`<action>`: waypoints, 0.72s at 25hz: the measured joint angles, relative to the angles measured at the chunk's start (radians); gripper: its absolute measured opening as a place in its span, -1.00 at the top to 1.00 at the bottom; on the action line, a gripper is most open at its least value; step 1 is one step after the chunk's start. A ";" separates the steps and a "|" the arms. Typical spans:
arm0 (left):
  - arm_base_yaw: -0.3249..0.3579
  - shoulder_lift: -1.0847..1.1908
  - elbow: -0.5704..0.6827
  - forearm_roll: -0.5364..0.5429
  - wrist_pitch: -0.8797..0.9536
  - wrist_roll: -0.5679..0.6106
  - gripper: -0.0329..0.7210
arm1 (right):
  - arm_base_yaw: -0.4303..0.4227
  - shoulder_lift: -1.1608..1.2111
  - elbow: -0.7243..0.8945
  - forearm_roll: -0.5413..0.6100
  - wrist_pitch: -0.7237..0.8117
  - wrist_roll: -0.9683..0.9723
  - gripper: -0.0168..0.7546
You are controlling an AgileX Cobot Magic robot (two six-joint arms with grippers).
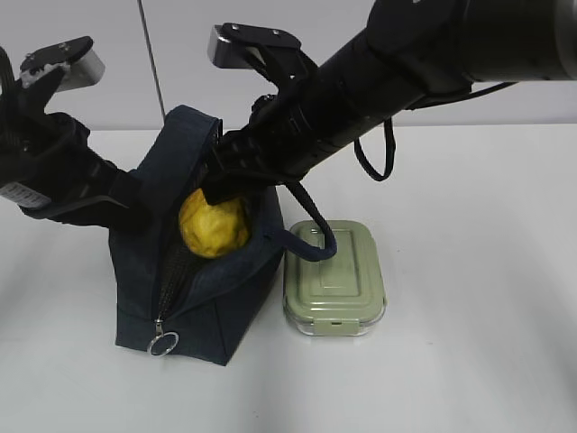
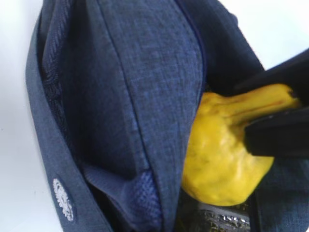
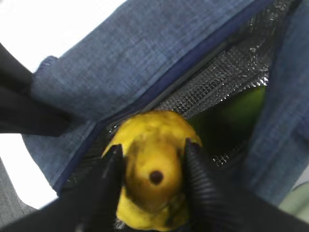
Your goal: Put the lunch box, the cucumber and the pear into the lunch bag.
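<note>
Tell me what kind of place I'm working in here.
Probably a lab test bench rather than a kitchen: a bare white table against a plain pale wall, with only the lunch bag, a pear and a lunch box set out.

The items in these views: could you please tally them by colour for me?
Yellow: 1, the pear
Green: 2, the lunch box with its sage lid and the cucumber glimpsed inside the bag
Navy: 1, the lunch bag
Total: 4
</note>
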 joint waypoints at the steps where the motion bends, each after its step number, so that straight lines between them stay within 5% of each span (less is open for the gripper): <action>1: 0.000 0.000 0.000 0.000 0.000 0.000 0.91 | 0.000 0.001 0.000 0.005 0.000 -0.008 0.11; 5: 0.000 0.000 0.000 -0.001 0.000 0.000 0.91 | 0.000 0.001 -0.025 0.013 0.011 -0.019 -0.29; 11: 0.000 0.000 0.000 0.002 -0.001 0.000 0.91 | -0.038 -0.071 -0.028 0.023 0.016 0.019 -0.32; 18: 0.000 0.000 0.000 0.002 0.000 0.000 0.91 | -0.270 -0.134 0.027 0.001 0.171 0.154 -0.31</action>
